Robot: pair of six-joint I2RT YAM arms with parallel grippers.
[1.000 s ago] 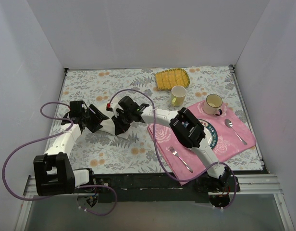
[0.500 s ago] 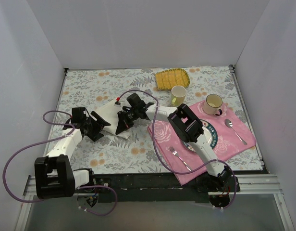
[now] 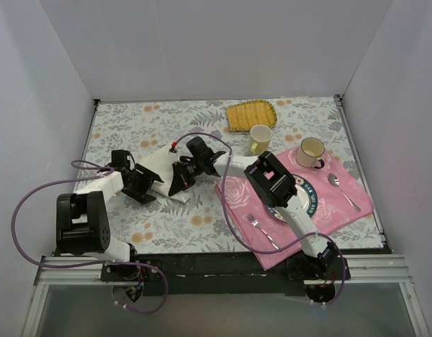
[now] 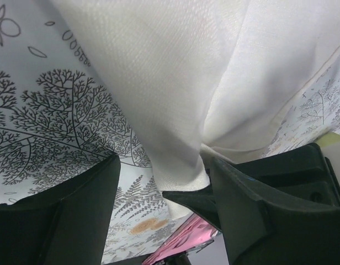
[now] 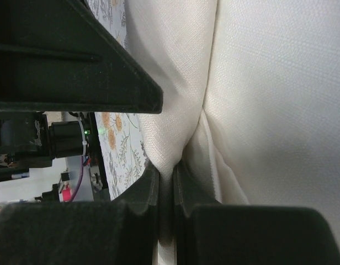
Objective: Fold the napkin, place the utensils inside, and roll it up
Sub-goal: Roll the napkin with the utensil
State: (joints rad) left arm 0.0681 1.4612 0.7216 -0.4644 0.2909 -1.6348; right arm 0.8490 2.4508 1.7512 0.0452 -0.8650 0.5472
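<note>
The cream napkin (image 3: 158,163) lies bunched on the flowered tablecloth at centre left. My right gripper (image 3: 179,179) is at its near right edge. In the right wrist view that gripper (image 5: 165,176) is shut on a pinched fold of the napkin (image 5: 269,110). My left gripper (image 3: 147,188) stands open at the cloth's near left corner. In the left wrist view a corner of the napkin (image 4: 175,83) hangs between the wide-apart jaws of the left gripper (image 4: 164,215). The utensils are in view.
A pink rose placemat (image 3: 346,207) at the right carries a plate (image 3: 311,200), a mug (image 3: 312,151), a silver fork (image 3: 262,232) and a silver spoon (image 3: 342,189). A yellowish cup (image 3: 260,139) and a yellow ribbed mat (image 3: 250,114) sit behind it.
The left gripper has come down to the napkin. The cloth still lies bunched between the two grippers. The left arm's elbow has swung away from its base.
</note>
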